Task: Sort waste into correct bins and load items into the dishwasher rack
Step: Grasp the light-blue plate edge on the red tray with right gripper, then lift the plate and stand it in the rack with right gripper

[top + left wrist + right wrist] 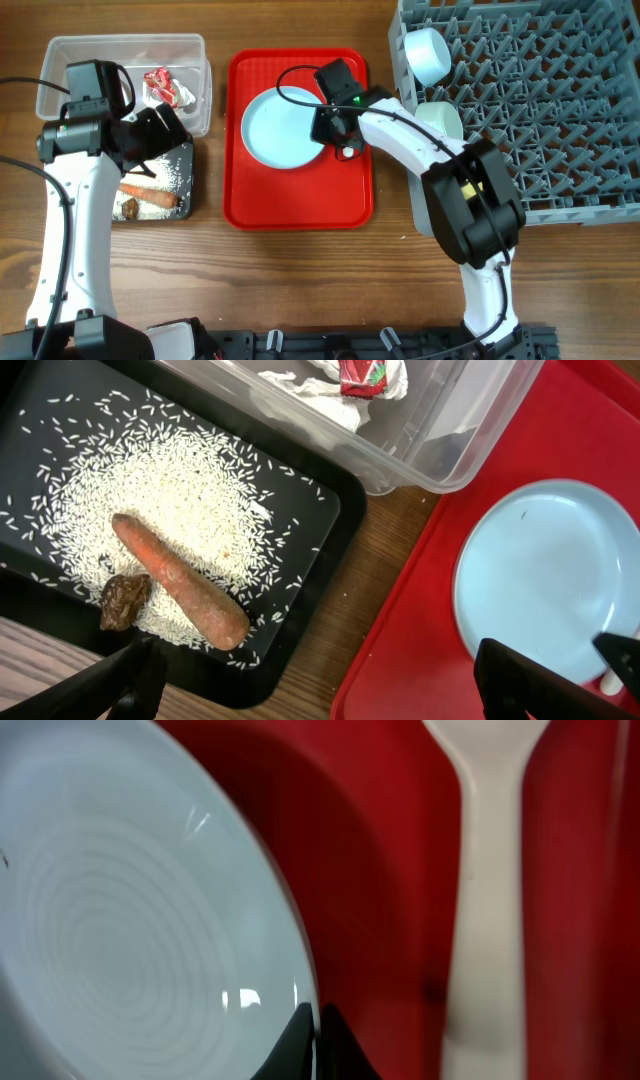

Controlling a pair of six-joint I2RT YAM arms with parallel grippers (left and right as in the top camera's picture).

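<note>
The pale-blue plate (280,128) lies on the red tray (300,205). My right gripper (335,125) is shut on the plate's right rim (130,920), one finger on each side (318,1020). The white spoon (485,870) lies on the tray just right of it. My left gripper (160,130) is open and empty above the black tub's (188,180) far edge. The tub holds rice (190,490), the orange-brown stick (180,580) and the brown lump (123,602). The red-and-white wrapper (165,88) lies in the clear tub (60,50). The yellow cup is partly in view in the rack, behind my right arm.
The grey dishwasher rack (560,120) stands at the right. One pale bowl (428,52) sits in its left edge and another (440,118) sits below it, beside my right arm. A strip of bare wood (350,620) separates the black tub from the tray.
</note>
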